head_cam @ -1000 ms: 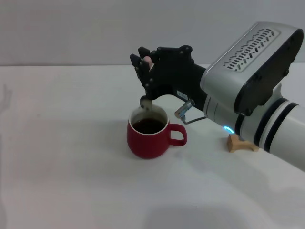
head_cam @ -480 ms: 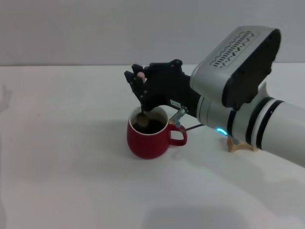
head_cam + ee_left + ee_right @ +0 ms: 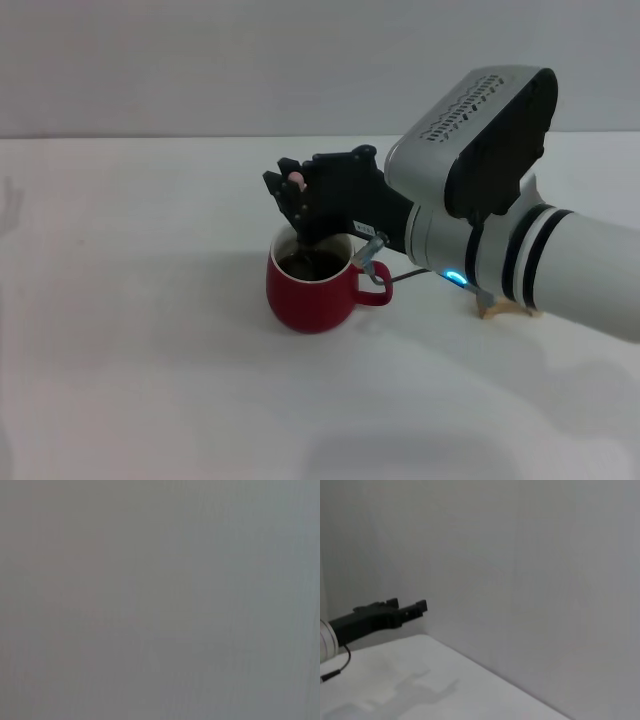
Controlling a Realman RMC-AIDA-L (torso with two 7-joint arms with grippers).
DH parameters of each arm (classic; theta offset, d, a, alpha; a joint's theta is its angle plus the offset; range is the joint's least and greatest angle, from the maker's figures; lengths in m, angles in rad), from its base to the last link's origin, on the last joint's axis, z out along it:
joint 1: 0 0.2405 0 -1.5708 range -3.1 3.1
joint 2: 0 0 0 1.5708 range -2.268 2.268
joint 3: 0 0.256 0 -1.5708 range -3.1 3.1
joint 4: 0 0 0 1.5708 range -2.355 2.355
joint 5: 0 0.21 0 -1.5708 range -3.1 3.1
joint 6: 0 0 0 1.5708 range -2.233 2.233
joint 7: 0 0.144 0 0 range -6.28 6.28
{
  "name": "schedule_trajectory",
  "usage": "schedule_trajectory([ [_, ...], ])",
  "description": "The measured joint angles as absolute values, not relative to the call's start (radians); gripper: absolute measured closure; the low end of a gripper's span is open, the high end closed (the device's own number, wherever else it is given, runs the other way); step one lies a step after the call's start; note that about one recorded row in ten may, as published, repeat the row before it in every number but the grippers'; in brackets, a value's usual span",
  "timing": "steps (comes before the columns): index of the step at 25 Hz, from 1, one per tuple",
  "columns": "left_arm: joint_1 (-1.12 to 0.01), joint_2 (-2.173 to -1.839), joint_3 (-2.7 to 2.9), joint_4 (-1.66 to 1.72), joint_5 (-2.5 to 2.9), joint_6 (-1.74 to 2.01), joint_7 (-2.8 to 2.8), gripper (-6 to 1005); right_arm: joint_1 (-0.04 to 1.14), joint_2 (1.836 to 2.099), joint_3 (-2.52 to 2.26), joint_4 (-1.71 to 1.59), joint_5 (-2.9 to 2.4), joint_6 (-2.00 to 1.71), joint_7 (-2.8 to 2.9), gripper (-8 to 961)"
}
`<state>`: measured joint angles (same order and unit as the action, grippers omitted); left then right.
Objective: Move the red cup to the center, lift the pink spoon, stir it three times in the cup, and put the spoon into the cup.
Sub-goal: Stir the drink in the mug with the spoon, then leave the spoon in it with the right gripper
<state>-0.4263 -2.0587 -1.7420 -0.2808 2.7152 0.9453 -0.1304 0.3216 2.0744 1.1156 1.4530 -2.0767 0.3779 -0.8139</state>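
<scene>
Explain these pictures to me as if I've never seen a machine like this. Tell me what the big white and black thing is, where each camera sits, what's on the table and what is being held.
The big white and black thing is the arm of a two-armed robot. The head view looks down from a camera on the robot's head. In it the right gripper, the black part at the arm's end, hangs over the red cup, which has dark liquid inside. Its jaws are shut on the pink spoon; only the pink tip shows above them, and the lower end reaches down into the cup. A small wooden block lies on the white table, partly hidden behind the arm.

The other two pictures come from cameras on the wrists. The right wrist view shows wall, table and a dark arm part. The left wrist view shows only plain grey, and the left arm shows only in the right wrist view.
</scene>
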Motion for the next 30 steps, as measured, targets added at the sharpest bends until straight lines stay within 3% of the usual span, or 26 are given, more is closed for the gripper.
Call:
schedule_trajectory([
  [30,-0.422,-2.059,-1.744,-0.284,2.715,0.951,-0.145,161,0.504,2.078,1.144,1.217,-2.045,0.359,-0.817,820],
])
